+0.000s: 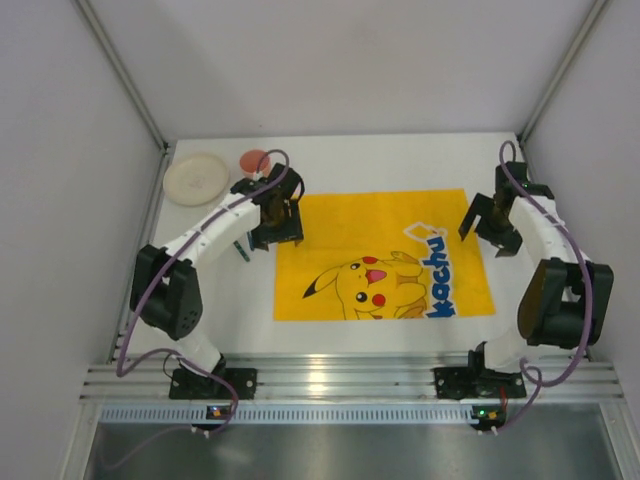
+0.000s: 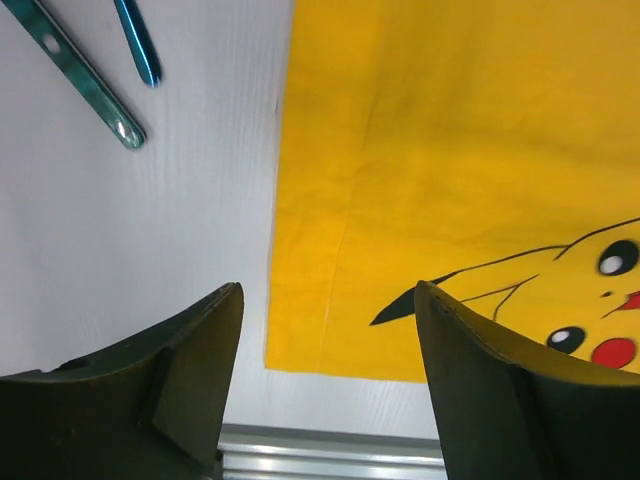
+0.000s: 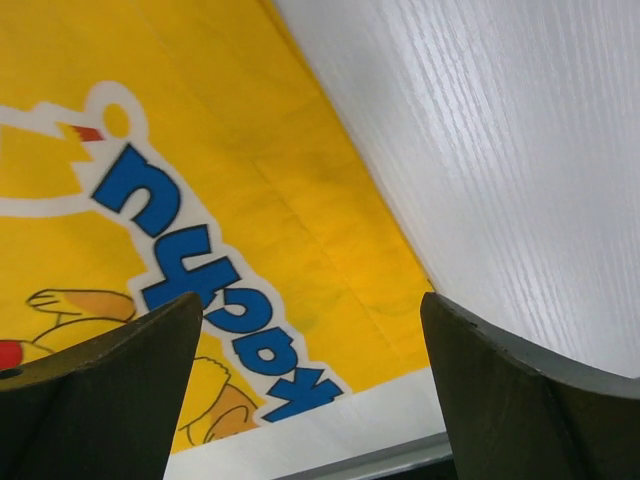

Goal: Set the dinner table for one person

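Both arms hung over the dinner table [image 1: 400, 160], the broad white top filling the cell, its aluminium rail [image 1: 350, 378] at 6 o'clock beside the arm bases. A yellow cartoon-printed cloth mat [image 1: 385, 235] lay flat at its centre.

The left gripper [image 1: 275, 225] hovered at the mat's 10 o'clock corner, jaws spread with nothing between them. The right gripper [image 1: 487, 225] hung over the mat's 3 o'clock edge, its jaws wider apart and empty. Neither touched the cloth, as far as the wrist views showed.

A white plate [image 1: 196, 178] sat at 10 o'clock of the mat, well apart from it, with a small red cup or bowl [image 1: 254, 160] just beside the plate toward 11 o'clock. Two teal utensil handles [image 2: 80, 72] rested on bare tabletop near the mat's 9 o'clock edge. What kind of utensils they were could not be told.

With the mat spread and nothing yet on it, the laying of the cloth looked complete. The plate appeared the likely next item, which would call for the left arm to swing toward 10 o'clock and pinch the plate's thin rim.
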Motion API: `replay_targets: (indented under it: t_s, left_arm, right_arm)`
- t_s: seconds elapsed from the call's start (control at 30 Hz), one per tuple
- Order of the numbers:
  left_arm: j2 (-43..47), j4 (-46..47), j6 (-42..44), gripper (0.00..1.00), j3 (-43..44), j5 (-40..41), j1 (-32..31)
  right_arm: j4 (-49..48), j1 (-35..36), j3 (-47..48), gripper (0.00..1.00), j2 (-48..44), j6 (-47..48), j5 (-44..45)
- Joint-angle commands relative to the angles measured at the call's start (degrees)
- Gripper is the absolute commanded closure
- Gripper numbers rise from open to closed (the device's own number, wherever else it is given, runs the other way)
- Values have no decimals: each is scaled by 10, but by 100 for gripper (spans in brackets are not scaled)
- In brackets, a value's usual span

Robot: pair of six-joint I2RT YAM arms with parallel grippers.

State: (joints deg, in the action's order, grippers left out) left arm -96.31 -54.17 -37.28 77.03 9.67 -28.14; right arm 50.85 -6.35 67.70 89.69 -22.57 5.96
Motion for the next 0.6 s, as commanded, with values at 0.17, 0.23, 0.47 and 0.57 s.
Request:
replay_targets:
  t_s: [0.17, 0.23, 0.47, 0.57]
  left_arm:
    - [-64, 0, 63, 27, 223, 97, 81]
    - [-105, 5, 63, 27, 287, 86, 106]
    - [-204, 50, 43, 30, 403, 78, 182]
    - [-253, 51, 41, 31, 454, 71, 193]
  right_arm:
    - [28, 33, 54, 8, -84, -8, -53]
    - [35, 36, 50, 9, -90, -4, -53]
    - [49, 37, 30, 9, -109, 8, -48]
    - [54, 38, 30, 9, -104, 9, -42]
